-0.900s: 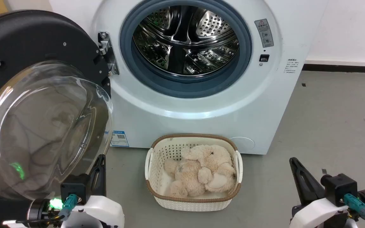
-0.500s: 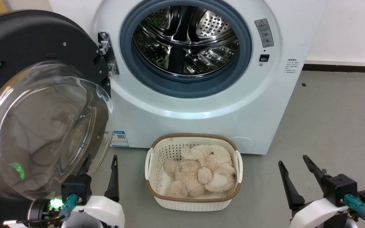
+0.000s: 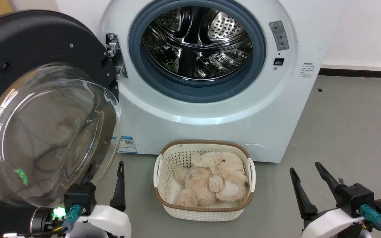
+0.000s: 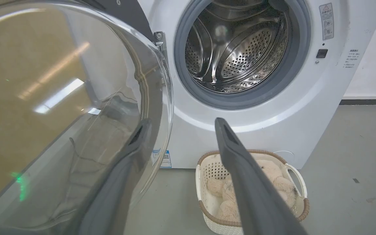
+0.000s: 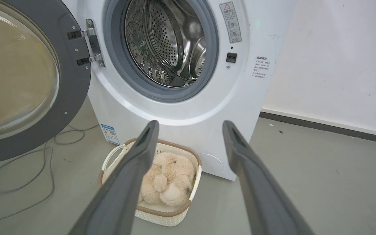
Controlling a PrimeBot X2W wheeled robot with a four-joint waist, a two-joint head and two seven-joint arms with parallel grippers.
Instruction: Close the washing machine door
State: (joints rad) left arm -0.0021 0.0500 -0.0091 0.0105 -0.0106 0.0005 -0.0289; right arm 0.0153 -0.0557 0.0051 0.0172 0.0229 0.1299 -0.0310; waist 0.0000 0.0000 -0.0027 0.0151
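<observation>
White and wide, the washing machine [image 3: 210,125] is standing with its steel drum uncovered. The washing machine door [image 3: 28,43] is hanging fully open on its hinge at the robot's left, its glass bowl bulging toward the head camera. I judge the closing is only beginning. The left gripper [image 3: 106,167] is hovering low beside the door, spread and empty, one finger showing through the glass. The right gripper [image 3: 304,167] is also spread and empty. Next, the left arm is probably needing to push the door round toward the drum.

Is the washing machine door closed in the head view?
No, the door stands swung wide open on its hinge, leaving the steel drum of the washing machine exposed.
</observation>
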